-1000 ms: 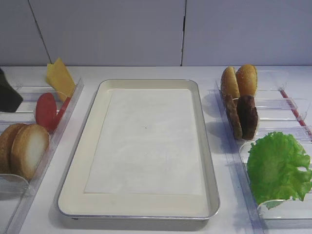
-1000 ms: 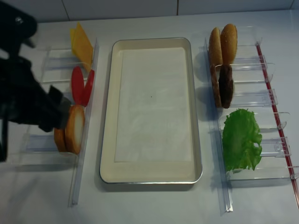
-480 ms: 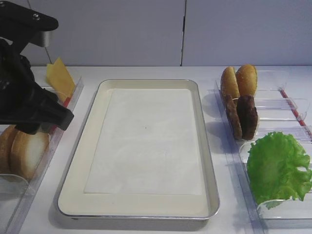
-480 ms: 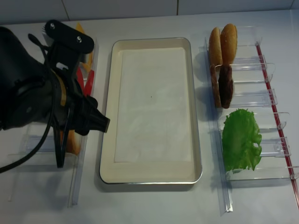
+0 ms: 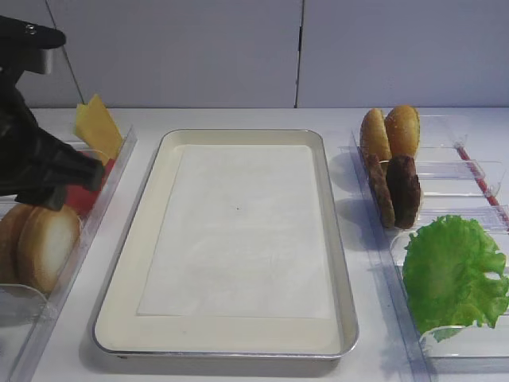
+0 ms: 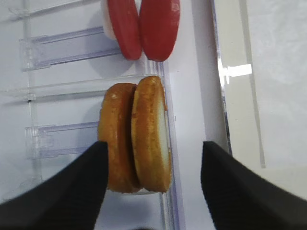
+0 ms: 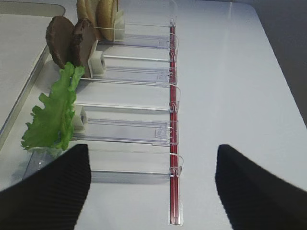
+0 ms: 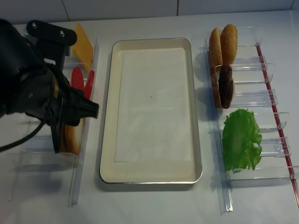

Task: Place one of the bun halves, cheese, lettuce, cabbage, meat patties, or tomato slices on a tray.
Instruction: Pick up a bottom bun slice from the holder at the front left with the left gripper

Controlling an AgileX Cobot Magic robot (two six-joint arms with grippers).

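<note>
Two bun halves [image 6: 136,139] stand on edge in a clear holder; the right one [image 5: 49,245] shows a pale cream cut face. My left gripper [image 6: 153,146] is open and straddles both, the left finger close to the browner half and the right finger well apart. From above, the black left arm [image 8: 37,93] hides most of the bun halves [image 8: 72,136]. Tomato slices [image 6: 144,26] and cheese [image 5: 97,123] sit further back. The silver tray [image 5: 159,199] holds only its paper liner. Meat patties [image 5: 395,191] and lettuce [image 5: 453,270] stand on the right. My right gripper [image 7: 152,148] is open over bare table.
Clear plastic holders [image 7: 129,124] with a red strip [image 7: 173,143] run along the right side, carrying two golden buns [image 5: 390,131] at the back. A long clear rail [image 8: 79,158] separates the left holders from the tray. A grey wall closes the back.
The left arm swung in from the left edge over the holder with the bun halves, then drew back slightly leftward. The food and the tray have not moved.
</note>
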